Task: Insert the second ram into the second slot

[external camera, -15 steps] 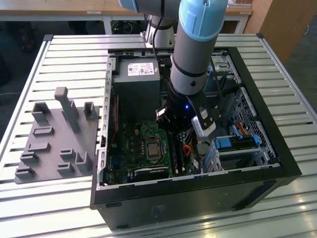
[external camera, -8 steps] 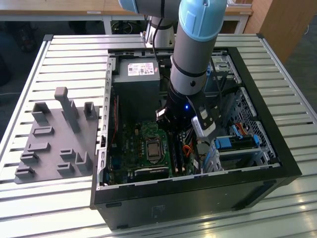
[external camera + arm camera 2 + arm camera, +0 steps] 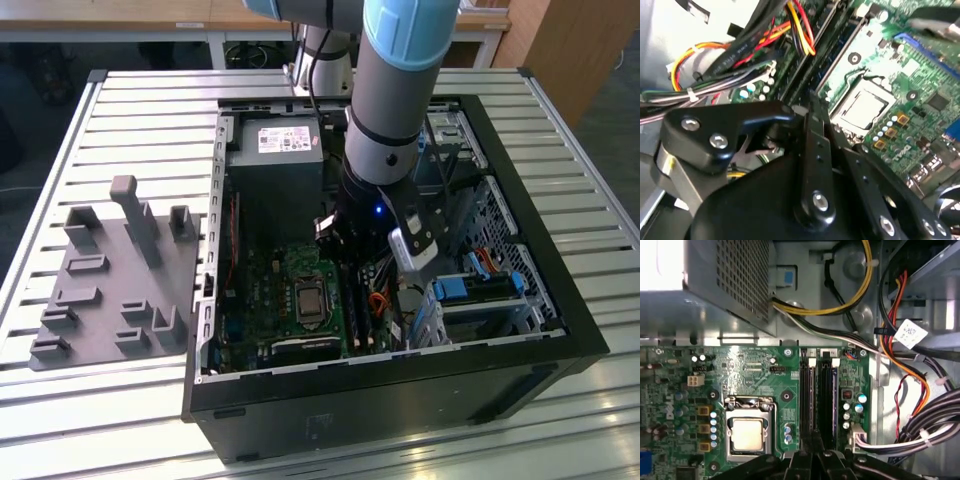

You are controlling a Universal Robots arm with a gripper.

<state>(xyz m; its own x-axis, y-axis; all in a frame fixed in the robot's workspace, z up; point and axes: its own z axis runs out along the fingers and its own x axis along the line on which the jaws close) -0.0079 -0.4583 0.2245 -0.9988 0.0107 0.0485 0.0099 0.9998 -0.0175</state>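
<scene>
My gripper [image 3: 812,452] hangs over the memory slots [image 3: 819,395]; my arm [image 3: 395,90] hides its fingertips in the exterior view, but they are shut and not holding the second ram.

Work surface: a table of pale slatted metal rails [image 3: 120,110], lit evenly with soft glare on the slats.
Behind it: a light wooden tabletop [image 3: 130,15] on white legs.
Exterior view's right: a brown wooden cabinet [image 3: 575,45].
Floor: dark grey.
</scene>
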